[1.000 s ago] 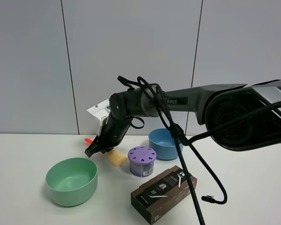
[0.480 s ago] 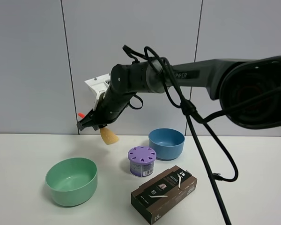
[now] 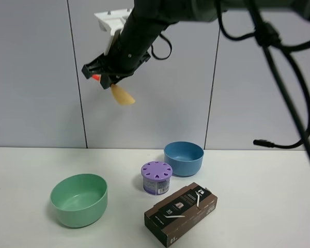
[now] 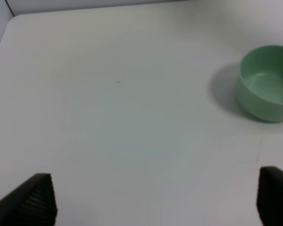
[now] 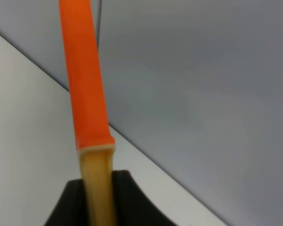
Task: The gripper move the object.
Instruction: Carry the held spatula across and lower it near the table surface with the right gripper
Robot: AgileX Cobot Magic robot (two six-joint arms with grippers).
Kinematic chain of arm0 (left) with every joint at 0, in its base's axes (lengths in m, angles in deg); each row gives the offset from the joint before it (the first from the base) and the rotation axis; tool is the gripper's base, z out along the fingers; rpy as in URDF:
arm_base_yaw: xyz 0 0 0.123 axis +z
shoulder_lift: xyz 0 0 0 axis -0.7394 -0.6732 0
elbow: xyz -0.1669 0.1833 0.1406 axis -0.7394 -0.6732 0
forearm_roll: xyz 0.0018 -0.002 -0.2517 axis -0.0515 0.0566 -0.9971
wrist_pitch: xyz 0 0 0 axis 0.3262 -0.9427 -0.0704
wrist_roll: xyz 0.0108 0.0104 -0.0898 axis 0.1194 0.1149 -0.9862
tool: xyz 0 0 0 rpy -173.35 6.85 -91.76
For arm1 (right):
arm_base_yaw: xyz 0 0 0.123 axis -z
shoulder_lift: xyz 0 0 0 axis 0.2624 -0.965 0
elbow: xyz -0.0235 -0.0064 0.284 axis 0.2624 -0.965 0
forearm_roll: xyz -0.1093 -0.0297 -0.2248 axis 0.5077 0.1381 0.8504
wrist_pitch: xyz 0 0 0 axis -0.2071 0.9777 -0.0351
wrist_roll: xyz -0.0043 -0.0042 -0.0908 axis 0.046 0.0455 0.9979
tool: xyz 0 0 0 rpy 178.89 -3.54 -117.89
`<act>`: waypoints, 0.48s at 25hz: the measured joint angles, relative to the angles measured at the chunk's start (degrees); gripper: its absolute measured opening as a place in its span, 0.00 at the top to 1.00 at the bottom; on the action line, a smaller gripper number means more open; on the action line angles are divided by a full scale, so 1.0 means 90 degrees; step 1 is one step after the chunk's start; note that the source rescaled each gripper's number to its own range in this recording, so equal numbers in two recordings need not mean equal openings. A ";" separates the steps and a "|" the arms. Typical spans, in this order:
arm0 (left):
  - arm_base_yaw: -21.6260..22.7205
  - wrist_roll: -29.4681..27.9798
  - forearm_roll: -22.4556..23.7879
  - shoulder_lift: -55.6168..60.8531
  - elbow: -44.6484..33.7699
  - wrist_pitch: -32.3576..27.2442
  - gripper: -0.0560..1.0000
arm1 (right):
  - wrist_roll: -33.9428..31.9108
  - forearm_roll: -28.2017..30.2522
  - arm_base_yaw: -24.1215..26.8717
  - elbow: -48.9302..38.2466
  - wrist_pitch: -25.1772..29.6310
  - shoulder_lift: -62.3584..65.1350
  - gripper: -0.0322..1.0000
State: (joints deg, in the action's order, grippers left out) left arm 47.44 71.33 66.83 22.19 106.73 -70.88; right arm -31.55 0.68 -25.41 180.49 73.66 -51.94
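Note:
My right gripper, a black claw on a thick black arm with a white box at its wrist, is shut on the toy spatula. It holds the spatula high in the air in front of the grey wall, above the table's left half. The pale yellow blade hangs down to the right and the red-orange handle pokes out on the left. In the right wrist view the handle stands out from between the black fingers. My left gripper is open and empty over bare table.
On the white table stand a green bowl at the left, also in the left wrist view, a purple-lidded round container, a blue bowl and a brown box. Black cables hang at the right.
My right gripper has lifted the spatula from just above the table, beside the purple-lidded container, straight up to high in front of the wall. Nothing else has moved.

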 joint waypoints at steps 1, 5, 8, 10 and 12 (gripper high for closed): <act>0.0000 0.0000 0.0000 0.0000 0.0000 0.0000 0.00 | 0.0000 0.0158 -0.0021 0.0000 0.0239 0.0187 0.97; 0.0000 0.0000 0.0000 0.0000 0.0000 0.0000 0.00 | -0.0334 0.1128 -0.0062 0.0000 0.1143 0.0815 0.97; 0.0000 0.0000 0.0000 0.0000 0.0000 0.0000 0.00 | -0.1022 0.2067 -0.0069 0.0000 0.1954 0.1167 0.97; 0.0000 0.0000 0.0000 0.0000 0.0000 0.0000 0.00 | -0.1449 0.2578 -0.0069 0.0000 0.2525 0.1346 0.97; 0.0000 0.0000 0.0000 0.0000 0.0000 0.0000 0.00 | -0.2016 0.2846 -0.0062 -0.0070 0.2672 0.1520 0.97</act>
State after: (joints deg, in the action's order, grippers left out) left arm 47.44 71.33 66.83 22.19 106.73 -70.88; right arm -49.69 26.30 -25.97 179.87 97.70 -38.27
